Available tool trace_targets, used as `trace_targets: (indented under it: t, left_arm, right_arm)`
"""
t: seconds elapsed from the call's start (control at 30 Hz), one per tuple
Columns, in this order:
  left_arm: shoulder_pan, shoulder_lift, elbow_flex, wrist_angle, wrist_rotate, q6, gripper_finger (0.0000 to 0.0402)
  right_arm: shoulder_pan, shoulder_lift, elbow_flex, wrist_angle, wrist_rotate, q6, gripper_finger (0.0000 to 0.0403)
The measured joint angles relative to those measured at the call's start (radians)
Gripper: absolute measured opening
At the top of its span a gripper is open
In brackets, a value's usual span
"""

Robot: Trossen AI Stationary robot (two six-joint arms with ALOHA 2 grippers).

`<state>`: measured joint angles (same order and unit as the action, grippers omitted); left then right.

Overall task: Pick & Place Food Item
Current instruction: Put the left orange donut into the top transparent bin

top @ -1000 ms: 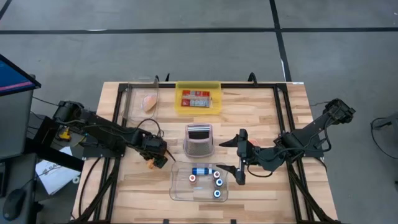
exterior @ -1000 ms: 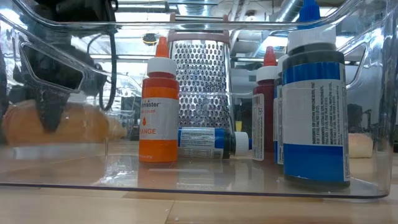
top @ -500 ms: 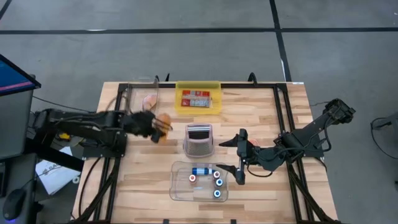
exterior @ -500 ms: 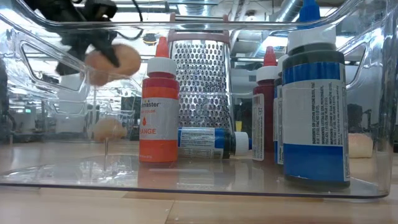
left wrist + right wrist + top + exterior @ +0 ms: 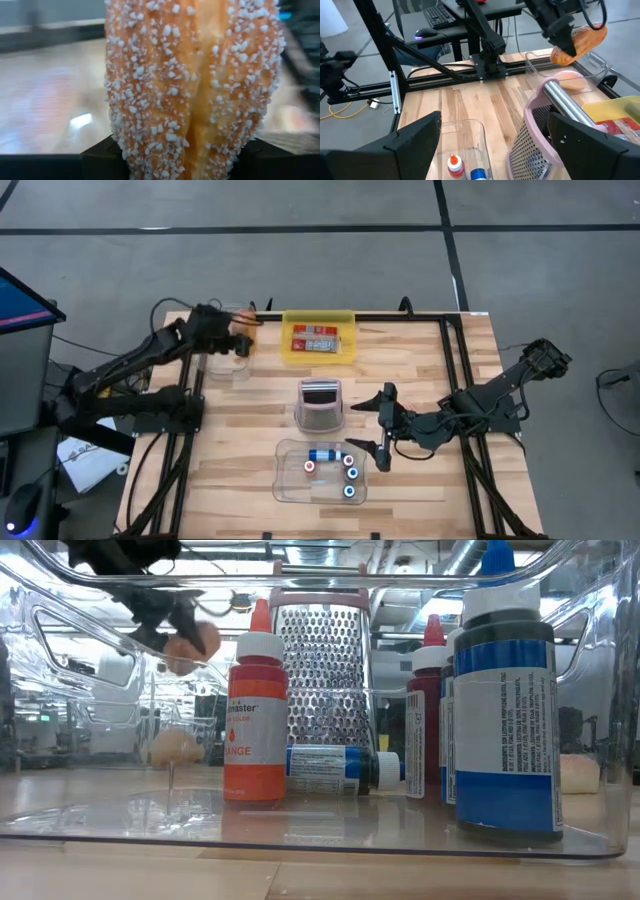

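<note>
My left gripper [image 5: 238,332] is shut on a sugared, orange-brown pastry [image 5: 583,39] and holds it over the clear container [image 5: 214,352] at the table's far left. A pale food piece [image 5: 569,80] lies on that container's floor, below the pastry. The low view shows the pastry [image 5: 192,640] in the air, with the pale piece [image 5: 176,748] beneath it. My right gripper [image 5: 383,430] stands open at the middle right, near the grater [image 5: 320,405], with nothing between its fingers. My left gripper pinches the pastry between its two fingers [image 5: 100,159], which lie on its two sides near one end [image 5: 150,150]. The fingers slant downward, and the rest of the pastry [image 5: 590,36] sticks out past them. It hangs clear, above the container.
A yellow tray [image 5: 319,338] with a packet sits at the far middle. A clear bin [image 5: 290,480] of small bottles stands at the near middle, in front of the pink-rimmed grater. Bare wood lies at the table's near left and far right.
My left gripper has lifted the pastry off the table at the near-left middle. It swung up and toward the far edge until it was over the clear container, turning as it went. The pastry now hangs clear of the table.
</note>
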<state>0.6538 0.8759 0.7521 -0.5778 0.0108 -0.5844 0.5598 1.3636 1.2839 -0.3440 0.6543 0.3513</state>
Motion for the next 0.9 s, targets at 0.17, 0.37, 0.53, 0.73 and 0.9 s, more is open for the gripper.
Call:
trace_targets:
  t: [0.17, 0.37, 0.53, 0.73, 0.9]
  left_arm:
    - [0.097, 0.082, 0.057, -0.128, -0.107, 0.058, 0.0184]
    - [0.151, 0.165, 0.078, -0.206, -0.27, 0.083, 0.0184]
    - [0.193, 0.235, 0.078, -0.258, -0.324, 0.083, 0.0184]
    - [0.229, 0.278, 0.078, -0.22, -0.337, 0.153, 0.0186]
    - [0.235, 0.279, 0.078, -0.201, -0.335, 0.181, 0.0214]
  right_arm:
    - [0.003, 0.0, 0.0, -0.001, -0.003, -0.008, 0.0354]
    - [0.004, 0.0, 0.0, -0.001, -0.003, -0.011, 0.0354]
    - [0.016, 0.0, 0.0, -0.001, -0.003, -0.003, 0.0354]
    - [0.031, 0.0, 0.0, 0.0, -0.003, 0.009, 0.0354]
    - [0.037, 0.0, 0.0, -0.001, -0.001, 0.016, 0.0354]
